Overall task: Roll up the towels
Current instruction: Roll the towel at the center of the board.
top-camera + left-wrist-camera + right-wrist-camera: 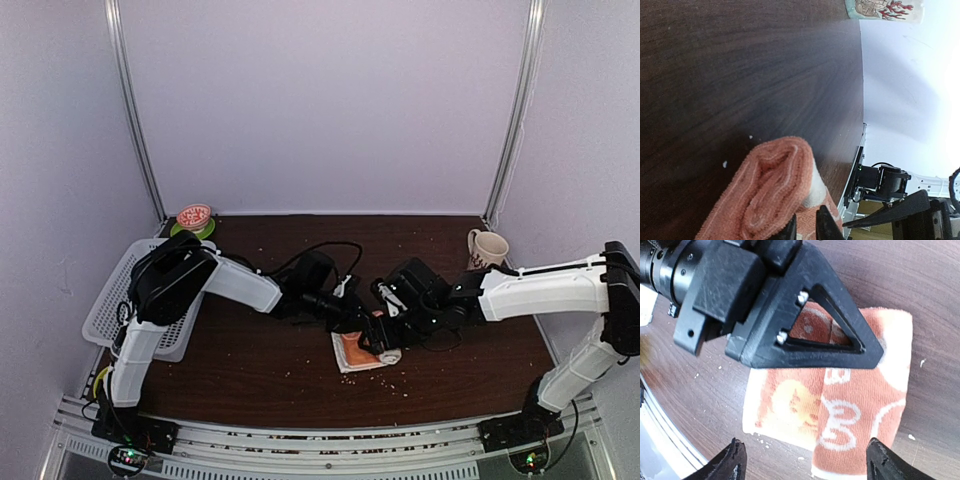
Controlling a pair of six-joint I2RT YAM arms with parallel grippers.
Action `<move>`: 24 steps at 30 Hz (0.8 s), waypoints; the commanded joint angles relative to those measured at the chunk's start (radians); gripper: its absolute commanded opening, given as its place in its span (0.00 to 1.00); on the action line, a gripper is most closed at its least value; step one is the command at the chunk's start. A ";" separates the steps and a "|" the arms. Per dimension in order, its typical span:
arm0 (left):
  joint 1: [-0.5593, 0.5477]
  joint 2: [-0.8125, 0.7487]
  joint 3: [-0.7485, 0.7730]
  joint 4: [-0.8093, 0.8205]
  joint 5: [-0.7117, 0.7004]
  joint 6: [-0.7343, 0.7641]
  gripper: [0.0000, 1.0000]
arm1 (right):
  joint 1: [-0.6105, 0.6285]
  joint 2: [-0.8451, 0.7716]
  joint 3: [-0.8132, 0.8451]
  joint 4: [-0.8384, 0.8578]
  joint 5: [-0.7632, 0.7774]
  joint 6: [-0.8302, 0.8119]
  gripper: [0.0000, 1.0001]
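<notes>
The cream towel with orange prints (358,354) lies at the table's middle, its right part rolled up into a thick fold (770,190). Its flat left part shows in the right wrist view (860,405). My left gripper (352,322) rests on the towel beside the roll, jaws nearly closed on a layer of cloth (807,227). One of its black fingers (805,357) lies across the towel. My right gripper (386,342) is wide open and empty, hovering over the towel's near edge (810,462). The light blue towel is out of view.
A printed mug (487,247) stands at the back right and also shows in the left wrist view (885,9). A white basket (112,305) sits at the left edge, with a round green and red object (194,218) behind it. Crumbs dot the table.
</notes>
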 commanded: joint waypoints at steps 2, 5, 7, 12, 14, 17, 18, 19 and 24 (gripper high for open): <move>0.016 0.032 0.005 -0.063 -0.055 0.001 0.16 | 0.010 0.006 -0.066 0.022 -0.053 0.031 0.81; 0.016 0.031 0.004 -0.073 -0.057 0.006 0.16 | 0.023 0.023 -0.098 0.063 -0.088 0.046 0.81; 0.016 0.030 0.004 -0.079 -0.056 0.010 0.16 | 0.030 0.039 -0.110 0.078 -0.108 0.055 0.81; 0.017 0.030 0.002 -0.087 -0.056 0.018 0.16 | 0.035 0.076 -0.107 0.066 -0.137 0.064 0.79; 0.016 0.028 0.000 -0.087 -0.056 0.021 0.16 | 0.034 0.039 -0.097 0.034 -0.095 0.055 0.80; 0.017 0.024 -0.005 -0.089 -0.056 0.026 0.16 | 0.007 -0.043 -0.083 -0.004 -0.045 0.062 0.81; 0.016 0.021 -0.008 -0.089 -0.057 0.028 0.16 | -0.010 -0.068 -0.085 -0.011 -0.025 0.073 0.81; 0.017 0.019 -0.012 -0.089 -0.059 0.030 0.16 | -0.033 -0.092 -0.089 -0.014 -0.013 0.088 0.81; 0.017 0.005 -0.023 -0.101 -0.076 0.050 0.16 | -0.140 -0.109 -0.155 0.046 -0.032 0.157 0.76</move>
